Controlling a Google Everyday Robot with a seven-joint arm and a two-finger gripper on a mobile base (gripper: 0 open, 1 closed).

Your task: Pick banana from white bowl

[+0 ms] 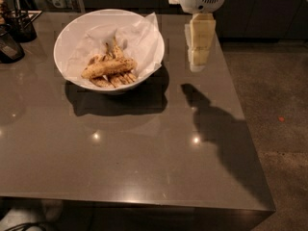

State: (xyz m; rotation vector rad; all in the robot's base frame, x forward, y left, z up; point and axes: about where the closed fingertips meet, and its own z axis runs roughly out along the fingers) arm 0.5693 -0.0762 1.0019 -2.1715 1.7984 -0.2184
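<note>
The white bowl (72, 35) stands on the dark table at the back left, lined with crumpled white paper. The loose speckled yellow-tan banana (109, 67) lies across the bowl's middle, on top of a bunch of darker-streaked bananas (115, 79). My gripper (198, 61) hangs in the air to the right of the bowl, above the table's right side, pointing down. It is higher than the bowl's rim and apart from it, with nothing in it.
A dark holder with utensils (19, 20) and a dark object (8, 47) stand at the table's far left. The table's right edge (240, 119) drops to the floor. The arm's shadow (216, 124) falls on the table's right side.
</note>
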